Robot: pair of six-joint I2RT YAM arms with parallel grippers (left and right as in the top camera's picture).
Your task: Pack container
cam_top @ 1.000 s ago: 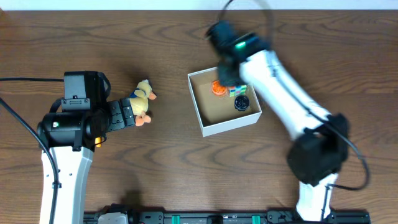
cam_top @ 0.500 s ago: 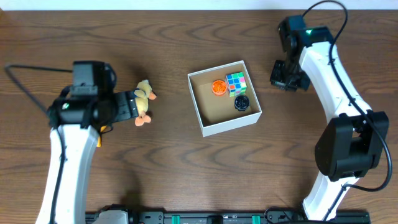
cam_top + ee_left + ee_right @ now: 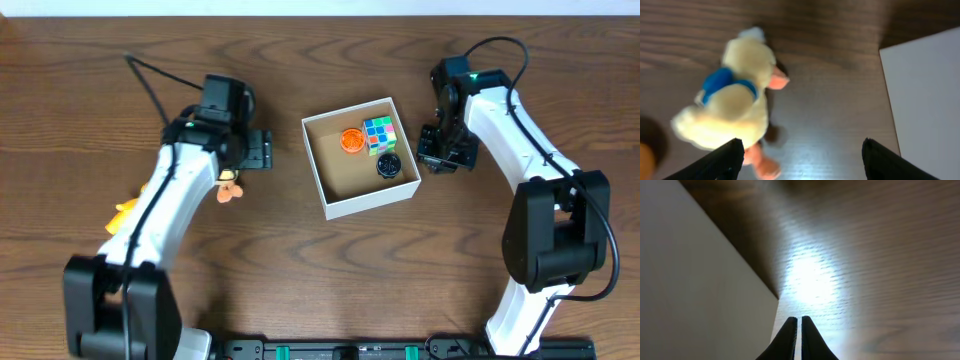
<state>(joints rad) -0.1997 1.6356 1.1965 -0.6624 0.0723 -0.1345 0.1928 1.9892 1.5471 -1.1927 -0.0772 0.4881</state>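
Note:
The container [image 3: 366, 203] is a square white box with a brown floor in the middle of the table. It holds an orange round toy [image 3: 351, 140], a colour cube [image 3: 380, 133] and a black round toy [image 3: 388, 165]. A yellow plush duck [image 3: 735, 100] with a blue band lies on the table left of the box. In the overhead view only its orange feet [image 3: 231, 191] and a bit of its yellow body show under my left arm. My left gripper [image 3: 805, 165] is open and empty, with the duck by its left finger; it also shows in the overhead view [image 3: 260, 150]. My right gripper [image 3: 796, 325] is shut and empty, just right of the box [image 3: 438, 150].
The box's white outer wall fills the left of the right wrist view [image 3: 690, 280] and the right edge of the left wrist view [image 3: 925, 100]. Cables run from both arms across the dark wood table [image 3: 330, 280].
My left arm has swung up and to the right, so its gripper now sits between the duck and the box. My right gripper left the box, moved right, then came back beside its right wall.

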